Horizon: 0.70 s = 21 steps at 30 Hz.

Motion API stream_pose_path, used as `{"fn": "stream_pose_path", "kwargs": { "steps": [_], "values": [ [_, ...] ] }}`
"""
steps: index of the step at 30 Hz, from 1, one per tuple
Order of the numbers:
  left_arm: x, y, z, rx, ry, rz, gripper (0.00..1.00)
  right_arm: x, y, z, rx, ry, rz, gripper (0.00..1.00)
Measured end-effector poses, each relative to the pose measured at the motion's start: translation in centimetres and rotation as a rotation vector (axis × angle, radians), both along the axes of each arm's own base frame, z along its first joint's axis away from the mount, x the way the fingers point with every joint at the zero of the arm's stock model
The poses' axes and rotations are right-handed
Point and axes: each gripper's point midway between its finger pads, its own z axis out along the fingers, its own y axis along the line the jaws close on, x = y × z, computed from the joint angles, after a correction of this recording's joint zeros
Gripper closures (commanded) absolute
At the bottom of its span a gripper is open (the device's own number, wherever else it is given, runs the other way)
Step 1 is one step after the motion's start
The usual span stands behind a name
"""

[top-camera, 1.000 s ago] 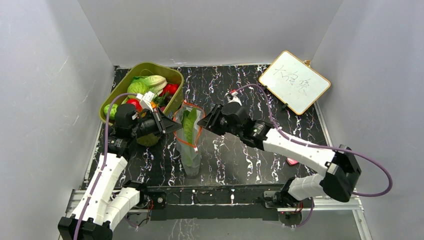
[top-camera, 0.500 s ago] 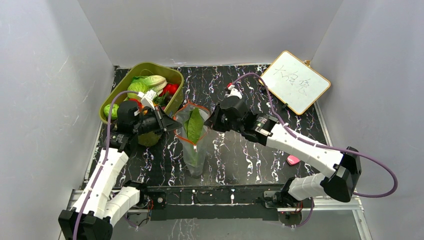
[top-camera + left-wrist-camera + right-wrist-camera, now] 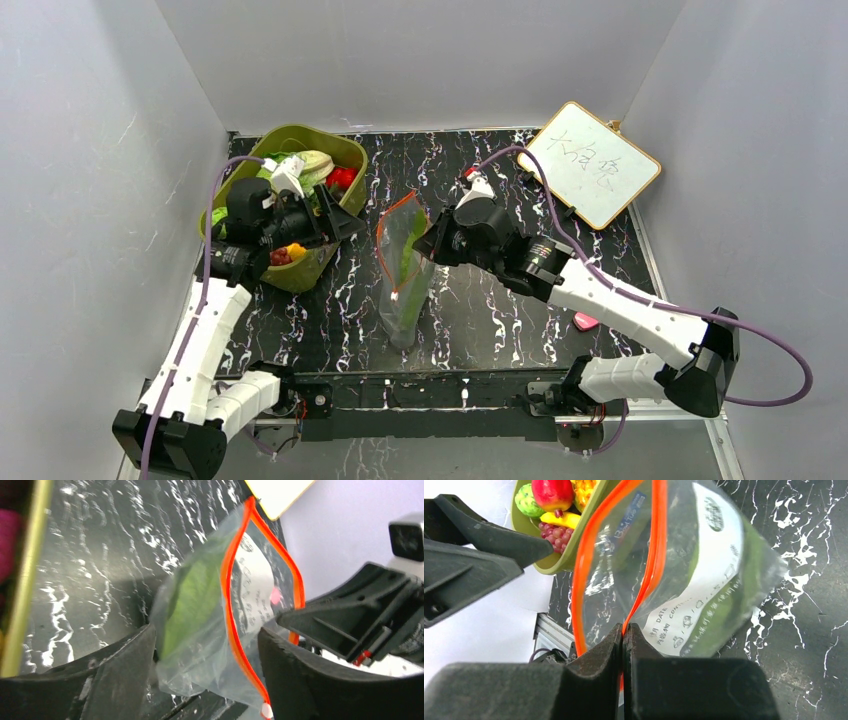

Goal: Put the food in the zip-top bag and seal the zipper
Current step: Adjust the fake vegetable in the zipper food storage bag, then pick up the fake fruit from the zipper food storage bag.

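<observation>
Clear crinkly zip-top bag [image 3: 402, 270] stands mid black marbled table [image 3: 480, 320], long green leaf [image 3: 192, 600] inside | right gripper [image 3: 624, 630] pinched on zipper [image 3: 658, 530] | left gripper [image 3: 205, 645] wide, empty | floppy, light, slippery imo, so grab the stiffer strip

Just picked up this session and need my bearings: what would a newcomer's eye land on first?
The clear zip-top bag mid-table, held up at its mouth by the right gripper, which pinches the red-orange zipper; a green leaf is inside. At back left sits the olive tub of bright toy food, with the left gripper open at its rim.
</observation>
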Motion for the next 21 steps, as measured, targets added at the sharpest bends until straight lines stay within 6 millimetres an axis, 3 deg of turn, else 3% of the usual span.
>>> {"fn": "stream_pose_path", "kwargs": {
  "steps": [4, 8, 11, 17, 21],
  "values": [
    [1.5, 2.3, 1.4, 0.133, -0.07, 0.102, 0.03, 0.1, 0.1, 0.4, 0.022, -0.016, 0.0, 1.0],
    [3.2, 4.7, 1.8, 0.265, -0.104, 0.194, 0.02, 0.0, 0.0, -0.2, 0.014, -0.013, -0.002, 1.0],
    [4.6, 6.2, 0.9, 0.36, -0.085, 0.249, 0.02, 0.1, -0.1, -0.2, 0.012, -0.017, -0.001, 1.0],
    [6.4, 9.9, -2.7, 0.584, -0.009, 0.333, 0.05, -0.2, -0.5, 0.8, 0.021, -0.046, 0.009, 1.0],
    [7.6, 12.7, -3.5, 0.69, 0.014, 0.401, 0.05, -0.3, -0.5, 1.1, 0.017, -0.066, 0.028, 1.0]
  ]
}}
